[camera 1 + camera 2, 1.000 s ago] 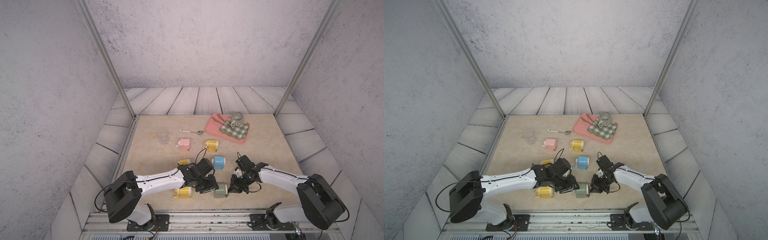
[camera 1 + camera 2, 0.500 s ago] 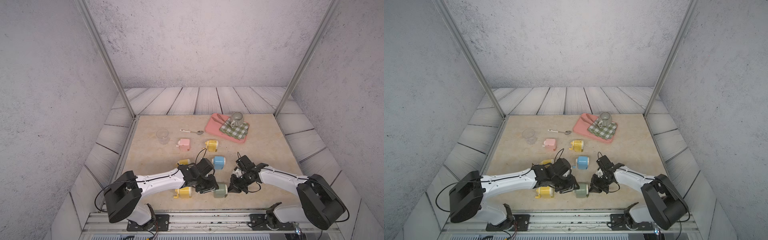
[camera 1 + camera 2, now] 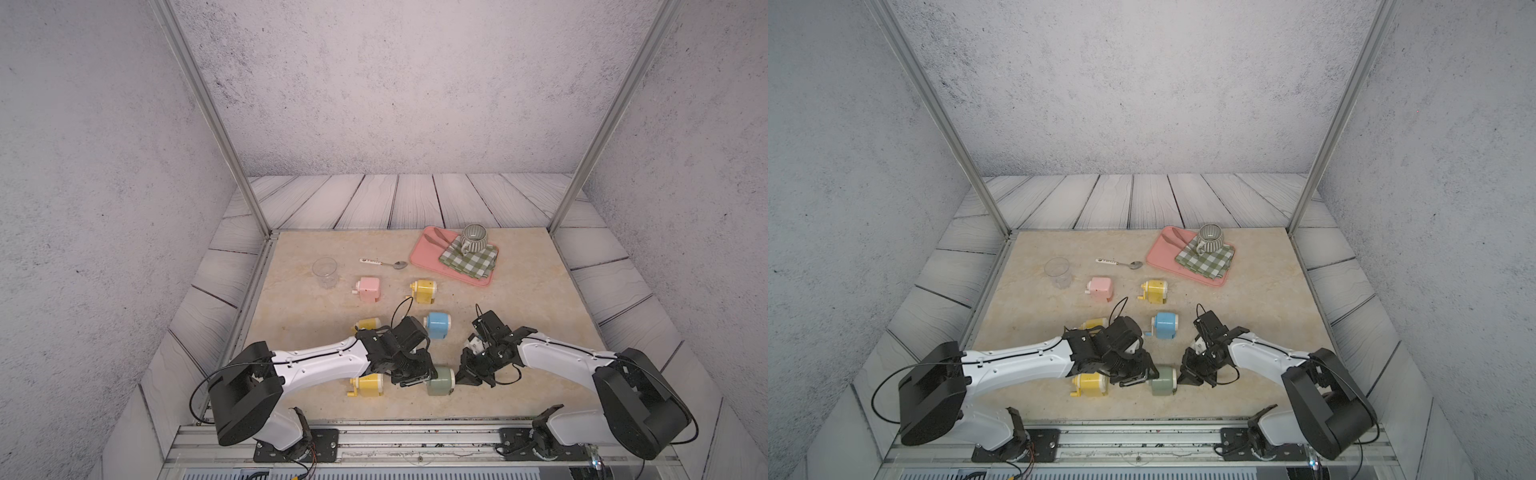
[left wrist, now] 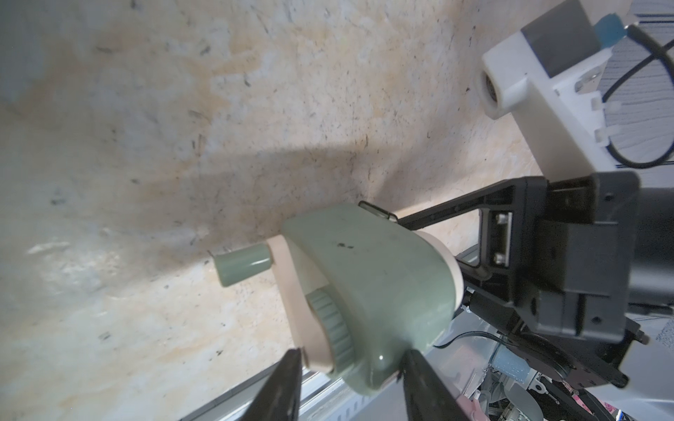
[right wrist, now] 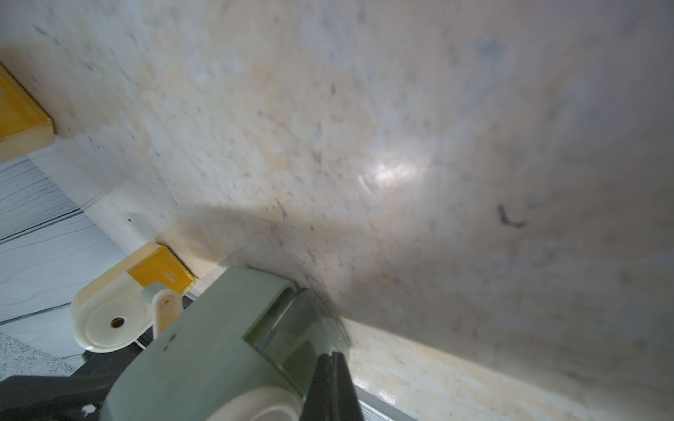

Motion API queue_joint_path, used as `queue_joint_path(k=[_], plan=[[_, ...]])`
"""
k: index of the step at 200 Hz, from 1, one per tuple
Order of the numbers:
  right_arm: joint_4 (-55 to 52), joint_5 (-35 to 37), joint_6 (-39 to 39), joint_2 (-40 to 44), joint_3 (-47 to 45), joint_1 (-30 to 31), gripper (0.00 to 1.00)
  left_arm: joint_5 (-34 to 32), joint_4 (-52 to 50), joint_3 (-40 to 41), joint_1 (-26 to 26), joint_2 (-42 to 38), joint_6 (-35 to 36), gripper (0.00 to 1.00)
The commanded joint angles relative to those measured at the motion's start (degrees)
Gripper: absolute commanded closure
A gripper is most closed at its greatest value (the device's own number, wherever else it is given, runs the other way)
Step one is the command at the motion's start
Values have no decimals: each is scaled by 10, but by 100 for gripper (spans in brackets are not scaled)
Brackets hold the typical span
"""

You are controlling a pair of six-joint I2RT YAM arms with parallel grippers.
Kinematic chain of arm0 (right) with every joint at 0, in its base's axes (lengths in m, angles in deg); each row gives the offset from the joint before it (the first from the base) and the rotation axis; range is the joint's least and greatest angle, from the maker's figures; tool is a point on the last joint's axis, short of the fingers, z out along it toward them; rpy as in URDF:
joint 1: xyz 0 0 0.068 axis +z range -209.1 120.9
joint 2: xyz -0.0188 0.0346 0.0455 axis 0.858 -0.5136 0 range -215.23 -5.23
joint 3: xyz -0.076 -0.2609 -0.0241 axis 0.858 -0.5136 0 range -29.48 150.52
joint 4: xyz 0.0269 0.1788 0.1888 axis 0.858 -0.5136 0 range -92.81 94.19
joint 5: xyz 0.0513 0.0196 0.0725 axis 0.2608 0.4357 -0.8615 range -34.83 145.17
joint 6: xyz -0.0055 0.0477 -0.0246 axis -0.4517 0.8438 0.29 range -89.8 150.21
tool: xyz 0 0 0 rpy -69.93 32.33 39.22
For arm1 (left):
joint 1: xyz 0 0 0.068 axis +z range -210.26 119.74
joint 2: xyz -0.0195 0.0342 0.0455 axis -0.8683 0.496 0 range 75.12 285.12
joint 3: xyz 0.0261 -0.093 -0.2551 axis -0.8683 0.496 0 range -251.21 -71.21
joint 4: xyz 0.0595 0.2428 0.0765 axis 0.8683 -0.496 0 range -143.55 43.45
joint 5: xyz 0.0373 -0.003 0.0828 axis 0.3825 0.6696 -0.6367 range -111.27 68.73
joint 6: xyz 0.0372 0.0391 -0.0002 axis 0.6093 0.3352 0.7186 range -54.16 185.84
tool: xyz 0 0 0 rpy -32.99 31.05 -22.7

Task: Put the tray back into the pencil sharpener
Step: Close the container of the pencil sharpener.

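Across the worktop (image 3: 519, 291) almost nothing has shifted in the last second. The left arm (image 3: 320, 365) and right arm (image 3: 557, 357) stay low and meet near the middle of the front edge. The green pencil sharpener (image 3: 441, 380) sits between them where it was. The one change is slight: the right jaws have moved a touch closer to the sharpener's body. I read that as the last of the push being made, so the task looks close to done rather than stalled.

Both top views give the layout but hide the contact itself. In the left wrist view the left jaws straddle the sharpener (image 4: 368, 284), one finger on each side, with its crank end toward the camera. The tray cannot be seen there. Only the right wrist view shows the clear tray (image 5: 302, 328). It sits in the slot of the green body, seemingly most of the way in. The right jaws are closed flat and hold nothing, with their tip against the tray's outer face.
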Motion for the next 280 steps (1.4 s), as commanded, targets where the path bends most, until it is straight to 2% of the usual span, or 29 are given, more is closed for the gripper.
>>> queue_joint_path(k=[1,280], plan=[[12,-21,3,-1,-7,-1,100,-28,-78,30,-2,30,1,52],[63,-82,31,-7,-28,4,100,-21,-69,24,-3,44,4,52]])
